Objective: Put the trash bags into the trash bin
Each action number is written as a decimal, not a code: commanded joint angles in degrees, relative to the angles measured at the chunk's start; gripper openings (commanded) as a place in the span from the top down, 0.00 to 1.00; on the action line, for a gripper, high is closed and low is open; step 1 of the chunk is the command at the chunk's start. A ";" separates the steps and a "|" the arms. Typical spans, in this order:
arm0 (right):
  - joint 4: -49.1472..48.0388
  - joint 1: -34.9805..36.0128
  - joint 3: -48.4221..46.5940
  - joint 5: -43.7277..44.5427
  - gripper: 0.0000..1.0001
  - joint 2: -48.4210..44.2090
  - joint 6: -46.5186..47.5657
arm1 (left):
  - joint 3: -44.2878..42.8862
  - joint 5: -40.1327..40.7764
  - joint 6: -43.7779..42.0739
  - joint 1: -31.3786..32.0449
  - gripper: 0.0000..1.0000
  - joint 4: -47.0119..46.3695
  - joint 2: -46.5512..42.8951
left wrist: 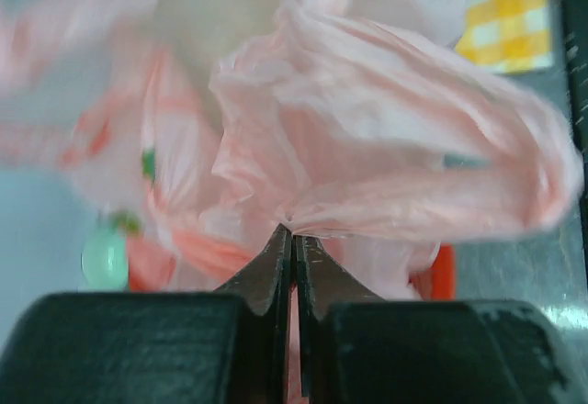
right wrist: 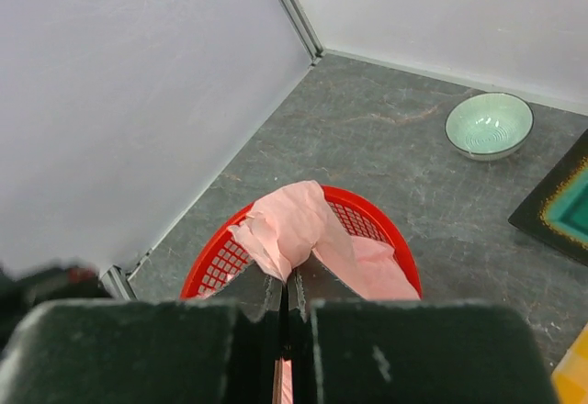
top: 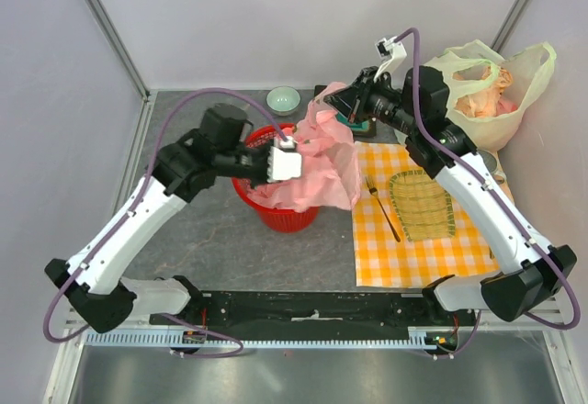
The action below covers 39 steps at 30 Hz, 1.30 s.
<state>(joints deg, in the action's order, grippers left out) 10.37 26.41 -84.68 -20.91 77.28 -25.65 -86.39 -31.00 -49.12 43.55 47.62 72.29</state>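
Left hand [left wrist: 292, 239]: jaws pinched shut on fold of pink bag [left wrist: 386, 147]. Right hand [right wrist: 285, 286]: clamped on another corner of it. Bag is thin, crinkly, translucent film, billowing between both hands, draped over rim of red bin [top: 280, 213] just beneath left hand, only partly inside. Risks, I reckon: slick film slips from grip or snags on mesh; light tapered bin tips if bag drags it. Smooth round green bowl [right wrist: 489, 125] beyond bin.
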 commanded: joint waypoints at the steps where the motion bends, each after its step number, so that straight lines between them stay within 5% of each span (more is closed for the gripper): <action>1: 2.54 -0.05 -1.54 0.25 1.00 -1.16 3.84 | 4.79 -2.93 -8.51 -12.85 0.98 11.33 -8.82; 5: 5.18 -0.13 -0.40 -0.63 1.00 -0.81 6.57 | 15.18 -0.83 -18.27 -19.37 0.98 13.47 -16.64; 10: 8.17 -1.27 -1.27 -1.86 1.00 1.91 9.91 | 23.10 2.88 -18.82 -24.55 0.98 8.82 -19.38; 17: 10.81 -3.12 -1.28 -3.53 1.00 3.23 11.59 | 19.33 -2.11 -22.85 -37.56 0.98 9.86 -14.83; 24: 12.83 -3.12 4.43 -7.83 1.00 0.08 10.71 | 19.42 -4.68 -19.79 -38.89 0.98 3.72 -6.04; 28: 13.97 -3.12 7.25 -9.33 1.00 -3.97 10.35 | 17.94 -3.97 -17.94 -40.46 0.82 1.34 -4.53; 34: 16.25 -3.04 6.99 -9.24 1.00 -6.52 11.85 | 5.03 -11.53 -15.13 -48.45 0.09 14.34 -5.84; 39: 16.79 -3.12 8.04 -10.29 1.00 -7.40 11.59 | -1.14 -14.60 -2.65 -50.49 0.06 18.02 -9.62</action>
<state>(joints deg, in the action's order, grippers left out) 26.55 23.31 -77.03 -29.34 70.85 -14.70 -82.37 -38.46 -61.23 -6.09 59.37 66.87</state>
